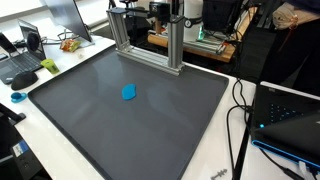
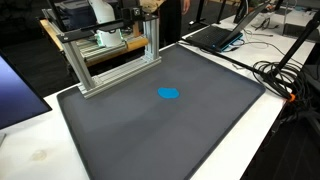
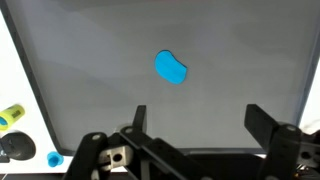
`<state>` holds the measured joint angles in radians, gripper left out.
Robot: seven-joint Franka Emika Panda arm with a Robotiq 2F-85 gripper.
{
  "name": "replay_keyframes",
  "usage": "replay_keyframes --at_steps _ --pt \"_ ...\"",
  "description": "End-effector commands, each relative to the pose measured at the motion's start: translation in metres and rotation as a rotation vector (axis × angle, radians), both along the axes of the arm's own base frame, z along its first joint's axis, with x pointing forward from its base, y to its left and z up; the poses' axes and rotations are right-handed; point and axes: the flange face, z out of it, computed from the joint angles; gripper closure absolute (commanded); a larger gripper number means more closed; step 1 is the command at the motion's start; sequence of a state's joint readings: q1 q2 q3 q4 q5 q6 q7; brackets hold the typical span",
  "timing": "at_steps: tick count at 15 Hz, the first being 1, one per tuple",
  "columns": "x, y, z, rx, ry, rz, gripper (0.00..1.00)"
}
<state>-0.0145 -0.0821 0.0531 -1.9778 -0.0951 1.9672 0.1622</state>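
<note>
On the mat, near its middle: a small blue lump (image 1: 129,92) (image 2: 169,95) (image 3: 171,68), bean-shaped, lying flat and alone.
Mat: a large dark grey sheet (image 1: 100,125) (image 2: 150,135) (image 3: 90,60) that covers most of the white table (image 1: 60,62) (image 2: 40,150).
Gripper: seen only in the wrist view, the gripper (image 3: 196,115) hangs above the mat's near edge, and the blue lump lies further onto the mat, well apart from it.
Pincer state: jaws spread wide, nothing between the fingers (image 3: 139,118), nothing touched.
Along the mat's far edge: an aluminium frame (image 1: 150,45) (image 2: 110,62) stands upright on the mat, just inside the mat's border in both exterior views.
Off one side of the mat: black cables (image 1: 240,110) (image 2: 275,75) trail across the table beside an open laptop (image 1: 285,110) (image 2: 215,35).
Off the mat's corner, wrist view: a yellow object (image 3: 10,115) and a small blue cap (image 3: 53,158) sit on the white table, just outside the mat's border.
</note>
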Motion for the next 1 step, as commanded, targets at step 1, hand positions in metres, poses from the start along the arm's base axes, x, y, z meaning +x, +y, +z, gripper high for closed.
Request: replay_keyframes --at_steps 1 --pt "0.0001 0.0000 0.0007 0.000 0.001 0.000 0.00"
